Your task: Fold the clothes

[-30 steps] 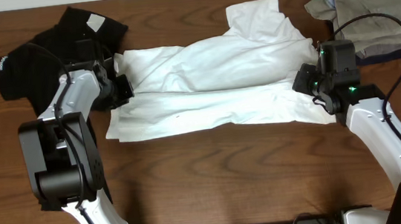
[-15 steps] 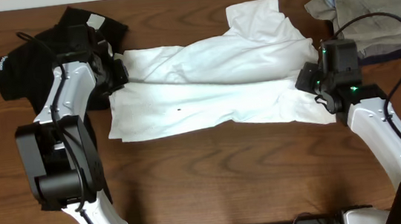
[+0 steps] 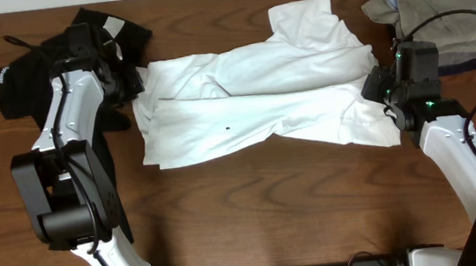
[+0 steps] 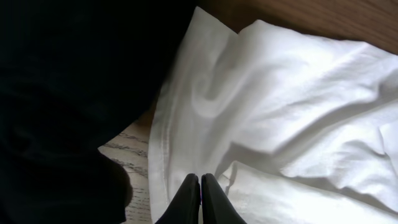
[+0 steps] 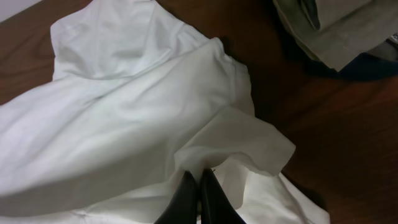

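Two shirts lie on a dark wooden surface (image 3: 274,226). The large white T-shirt (image 3: 262,104) stretches sideways across the middle, rumpled and partly doubled over on itself, with one flap sticking out toward the far edge and a tiny dark mark on its near half. The black shirt (image 3: 29,80) is bunched at the far left, touching the white one's left end, with a small white logo on its left side and a white label showing near the far edge. The left claw (image 3: 131,80) sits at the white T-shirt's far left corner, just where the two shirts meet; its wrist view shows the fingers pressed tightly together, holding nothing, above the white cloth. The right claw (image 3: 375,88) is at the opposite, right end, its fingers likewise squeezed together on a loose fold of white cloth. Beyond it, in the far right corner, rests a khaki and navy stack (image 3: 442,5) of garments, apart from the white T-shirt.
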